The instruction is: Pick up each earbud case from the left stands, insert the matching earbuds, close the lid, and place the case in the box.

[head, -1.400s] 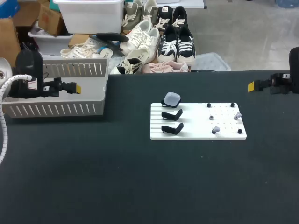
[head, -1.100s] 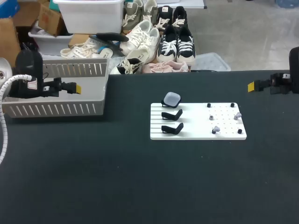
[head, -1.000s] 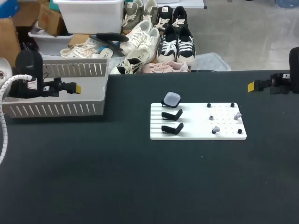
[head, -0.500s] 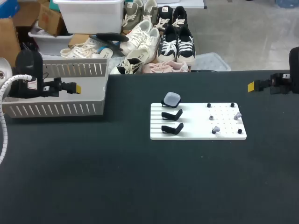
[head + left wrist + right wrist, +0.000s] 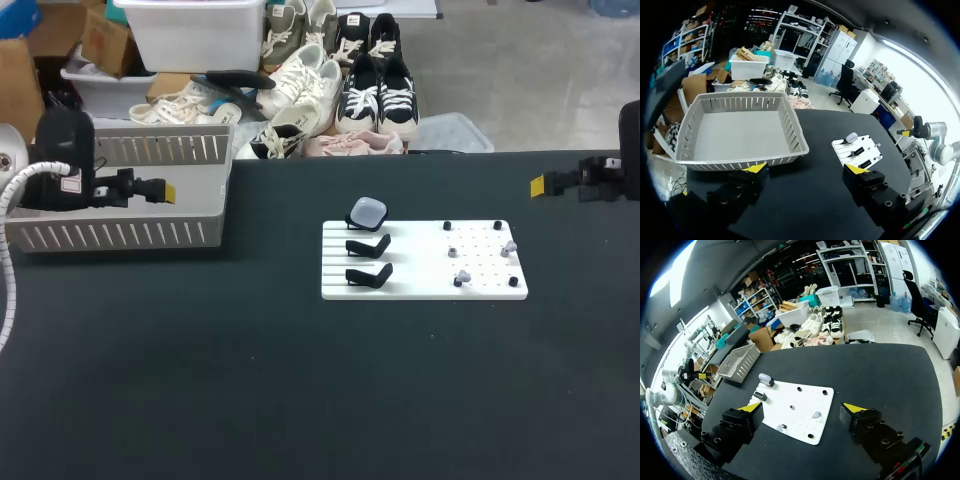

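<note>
A pale lavender earbud case (image 5: pixel 367 211) sits shut on the farthest of three black stands on the white board (image 5: pixel 423 275). The two nearer stands (image 5: pixel 368 246) (image 5: pixel 368 276) are bare. Small earbuds (image 5: pixel 463 276) (image 5: pixel 509 246) rest on the board's pegged right half. My left gripper (image 5: pixel 165 189) hangs open over the grey basket (image 5: pixel 120 235), far left of the board. My right gripper (image 5: pixel 538 184) is open at the table's far right, holding nothing. The left wrist view shows the left gripper (image 5: pixel 806 170) with the basket (image 5: pixel 795 135) and case (image 5: pixel 851 136) ahead. The right gripper (image 5: pixel 801 407) has the case (image 5: pixel 765 379) and an earbud (image 5: pixel 816 414) ahead of it.
The grey slatted basket stands at the table's far left and looks bare inside. The white board lies right of the table's middle. Black tabletop (image 5: pixel 300 390) stretches wide in front of both.
My left arm's wrist has shifted very slightly to the right above the basket. Nothing else has moved.
</note>
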`<act>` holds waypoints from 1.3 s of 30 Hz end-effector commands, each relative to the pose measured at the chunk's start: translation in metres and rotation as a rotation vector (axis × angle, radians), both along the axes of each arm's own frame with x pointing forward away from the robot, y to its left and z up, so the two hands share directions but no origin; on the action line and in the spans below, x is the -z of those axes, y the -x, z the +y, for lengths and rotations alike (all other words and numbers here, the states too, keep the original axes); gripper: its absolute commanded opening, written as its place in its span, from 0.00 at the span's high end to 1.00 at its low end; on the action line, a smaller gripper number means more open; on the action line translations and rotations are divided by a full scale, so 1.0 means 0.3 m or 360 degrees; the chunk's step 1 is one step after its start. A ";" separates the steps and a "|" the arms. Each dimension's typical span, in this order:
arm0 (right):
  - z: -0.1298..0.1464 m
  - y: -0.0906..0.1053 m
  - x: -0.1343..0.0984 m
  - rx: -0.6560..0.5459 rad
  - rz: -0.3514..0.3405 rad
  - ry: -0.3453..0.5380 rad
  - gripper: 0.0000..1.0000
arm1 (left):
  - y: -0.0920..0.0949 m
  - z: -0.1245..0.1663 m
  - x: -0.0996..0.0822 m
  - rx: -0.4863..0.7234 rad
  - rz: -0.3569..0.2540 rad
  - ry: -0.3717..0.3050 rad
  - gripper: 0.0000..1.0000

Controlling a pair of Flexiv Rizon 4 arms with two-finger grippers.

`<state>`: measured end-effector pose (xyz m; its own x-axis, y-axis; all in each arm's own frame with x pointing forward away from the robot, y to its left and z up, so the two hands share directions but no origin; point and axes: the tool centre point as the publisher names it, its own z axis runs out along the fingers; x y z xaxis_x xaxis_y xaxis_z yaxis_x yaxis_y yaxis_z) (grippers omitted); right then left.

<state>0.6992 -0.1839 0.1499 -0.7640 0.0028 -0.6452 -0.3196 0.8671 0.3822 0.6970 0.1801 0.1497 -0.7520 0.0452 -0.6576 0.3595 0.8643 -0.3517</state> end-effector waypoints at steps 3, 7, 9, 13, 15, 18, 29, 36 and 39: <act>-0.003 -0.002 0.000 -0.0005 0.0002 -0.0002 0.00 | -0.004 -0.052 -0.009 0.0089 -0.0070 -0.0067 0.00; -0.003 -0.002 0.000 -0.0005 0.0002 -0.0002 0.00 | -0.017 -0.091 -0.026 0.0192 -0.0152 -0.0084 0.00; -0.003 -0.002 0.000 -0.0005 0.0002 -0.0002 0.00 | -0.028 -0.115 -0.035 0.0290 -0.0194 -0.0071 0.00; -0.003 -0.002 0.000 -0.0005 0.0002 -0.0002 0.00 | -0.051 -0.164 -0.047 0.0581 -0.0264 -0.0029 0.00; -0.003 -0.002 0.000 -0.0005 0.0002 -0.0002 0.00 | -0.072 -0.184 -0.040 0.0704 -0.0286 -0.0060 0.00; -0.003 -0.002 0.000 -0.0005 0.0002 -0.0002 0.00 | -0.113 -0.214 -0.027 0.0794 -0.0355 -0.0108 0.00; -0.003 -0.002 0.000 -0.0005 0.0002 -0.0002 0.00 | -0.184 -0.333 0.006 0.1150 -0.0548 -0.0127 0.00; -0.003 -0.002 0.000 -0.0005 0.0002 -0.0002 0.00 | -0.198 -0.425 0.062 0.1377 -0.0688 -0.0145 0.00; -0.003 -0.002 0.000 -0.0005 0.0002 -0.0002 0.00 | -0.209 -0.465 0.080 0.1474 -0.0692 -0.0122 0.00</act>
